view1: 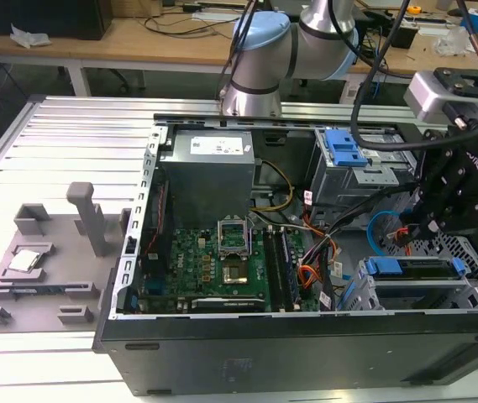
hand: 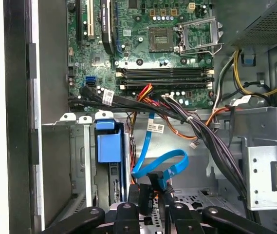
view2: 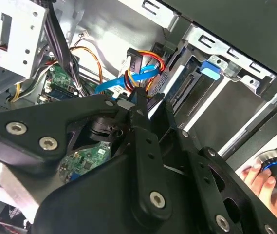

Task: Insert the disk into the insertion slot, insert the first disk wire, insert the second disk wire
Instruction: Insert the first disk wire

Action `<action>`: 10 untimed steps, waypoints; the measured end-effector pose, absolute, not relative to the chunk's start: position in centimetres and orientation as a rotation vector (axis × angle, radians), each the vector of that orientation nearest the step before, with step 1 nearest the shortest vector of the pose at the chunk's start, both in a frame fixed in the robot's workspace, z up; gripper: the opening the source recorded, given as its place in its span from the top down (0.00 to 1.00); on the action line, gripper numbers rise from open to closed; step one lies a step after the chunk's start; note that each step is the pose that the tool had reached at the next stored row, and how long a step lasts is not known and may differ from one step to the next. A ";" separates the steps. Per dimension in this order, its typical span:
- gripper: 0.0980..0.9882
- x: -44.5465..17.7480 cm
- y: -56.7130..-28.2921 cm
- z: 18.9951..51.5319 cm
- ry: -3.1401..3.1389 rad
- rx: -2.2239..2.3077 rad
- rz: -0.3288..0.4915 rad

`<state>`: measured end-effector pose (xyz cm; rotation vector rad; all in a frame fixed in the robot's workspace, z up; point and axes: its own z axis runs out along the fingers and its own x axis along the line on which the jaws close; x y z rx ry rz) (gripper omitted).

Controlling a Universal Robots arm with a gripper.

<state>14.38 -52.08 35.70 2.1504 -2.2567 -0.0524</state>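
Note:
The disk [view1: 411, 268], grey with a blue front bar, lies inside the insertion slot [view1: 472, 256] of the silver perforated cage at the exterior view's right. Its blue carrier also shows in both wrist views [hand: 108, 141] [view2: 210, 67]. My gripper [view1: 411, 231] hangs by the disk's end that faces away from the board. In both wrist views my gripper [hand: 153, 204] [view2: 139, 100] is part open at the black plug of a flat blue disk wire [hand: 163, 163] [view2: 123, 80], which loops up toward the motherboard. A second plug with red, orange and yellow leads [view2: 137, 61] hangs close by.
A thick black cable bundle [hand: 211, 139] crosses between the motherboard [view1: 213, 256] and the drive cages. A boxy grey cage with a blue latch [view1: 344, 151] stands behind my gripper. A person's hand [view2: 262, 183] rests on a knob outside the case. A grey fixture [view1: 45, 260] sits left of the case.

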 end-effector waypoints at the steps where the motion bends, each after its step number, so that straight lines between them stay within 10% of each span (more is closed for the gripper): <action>1: 0.77 14.4 -52.1 35.6 -2.254 2.148 -0.046; 10: 0.90 14.4 -52.1 35.6 -2.254 2.147 -0.044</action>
